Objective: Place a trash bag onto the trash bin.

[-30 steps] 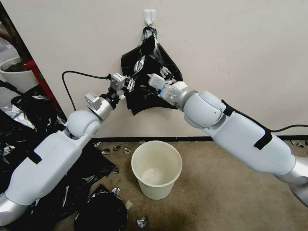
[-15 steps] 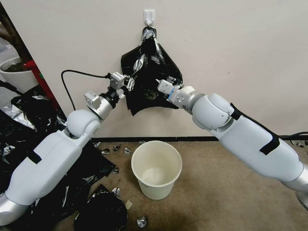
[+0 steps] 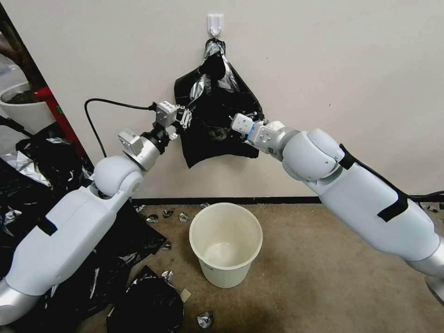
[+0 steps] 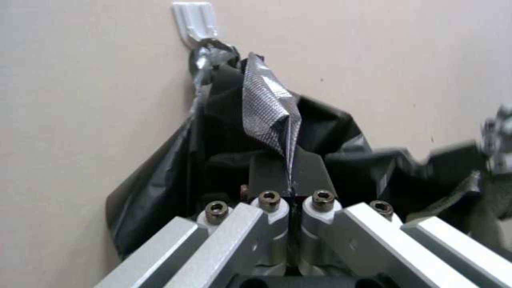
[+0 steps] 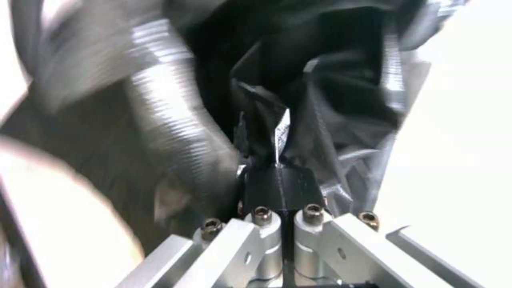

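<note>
Black film trash bag (image 3: 215, 118) hangs from wall hook (image 3: 215, 24); our left gripper (image 3: 186, 118) and right gripper (image 3: 249, 121) each pinch fold of it (jaws pressed together). Trash bin (image 3: 225, 243) below on carpet, unlined. We judge: grasp done, unhooking and fitting left.

Blurred trash bag (image 5: 160, 120) film in the right wrist view hides part of the wall.
</note>
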